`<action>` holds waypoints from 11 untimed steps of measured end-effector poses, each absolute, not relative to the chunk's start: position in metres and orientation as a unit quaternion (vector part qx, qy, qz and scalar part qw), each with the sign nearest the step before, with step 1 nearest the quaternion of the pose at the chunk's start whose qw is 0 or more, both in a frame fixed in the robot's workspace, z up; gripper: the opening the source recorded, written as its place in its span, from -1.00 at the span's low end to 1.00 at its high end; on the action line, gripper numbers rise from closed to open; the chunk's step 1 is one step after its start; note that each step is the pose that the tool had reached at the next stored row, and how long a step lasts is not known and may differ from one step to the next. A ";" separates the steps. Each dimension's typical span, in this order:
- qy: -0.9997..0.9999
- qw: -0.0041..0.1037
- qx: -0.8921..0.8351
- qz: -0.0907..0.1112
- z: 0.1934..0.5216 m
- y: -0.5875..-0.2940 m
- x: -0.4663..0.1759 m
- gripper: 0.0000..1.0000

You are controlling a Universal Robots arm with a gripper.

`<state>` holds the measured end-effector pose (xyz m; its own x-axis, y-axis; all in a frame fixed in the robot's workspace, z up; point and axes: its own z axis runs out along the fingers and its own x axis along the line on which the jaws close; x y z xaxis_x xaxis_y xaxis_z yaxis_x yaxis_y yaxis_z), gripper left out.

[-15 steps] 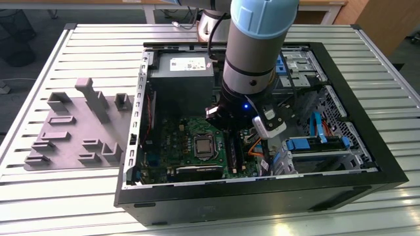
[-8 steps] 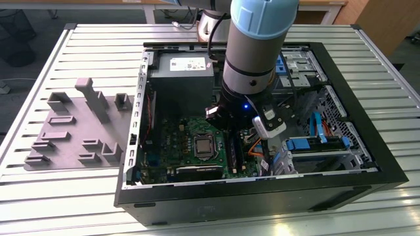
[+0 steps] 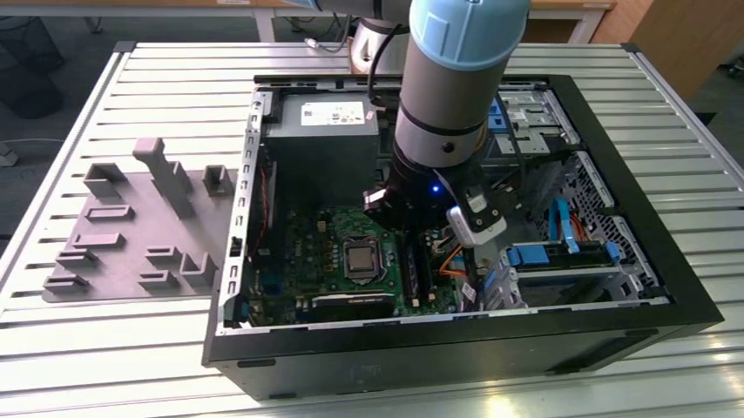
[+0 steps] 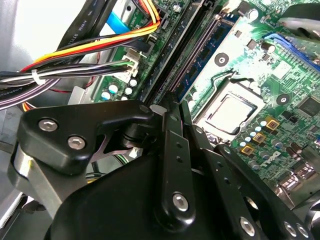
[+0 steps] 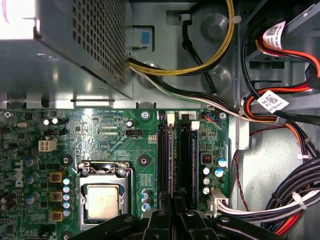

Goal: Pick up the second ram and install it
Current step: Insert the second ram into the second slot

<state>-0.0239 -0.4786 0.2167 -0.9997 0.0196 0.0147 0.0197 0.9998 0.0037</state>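
Misalignment is the main risk I see: the second ram (image 5: 191, 165) lies along a motherboard slot (image 5: 165, 160) beside the CPU socket (image 5: 102, 197), and off-centre pressure could leave one end unlatched or stress the board. The gripper (image 5: 175, 202) sits roughly over the stick's middle, jaws drawn narrow; whether they pinch it, I cannot tell.

second ram (image 5: 194, 165): thin dark blue-green stick, standing on edge in a long black slot (image 5: 185, 165) on the motherboard (image 5: 120, 145), at 3 o'clock of the CPU socket (image 5: 102, 197). Runs parallel to the neighbouring slots. Second wrist view shows its blue face (image 4: 207, 50) along the slot.
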 end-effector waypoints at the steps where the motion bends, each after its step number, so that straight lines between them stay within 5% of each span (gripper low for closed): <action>1: -1.000 0.007 -0.010 -0.002 0.217 -0.479 -0.024 -0.73; 11: -1.000 0.007 -0.010 -0.002 0.216 -0.477 -0.024 -0.73</action>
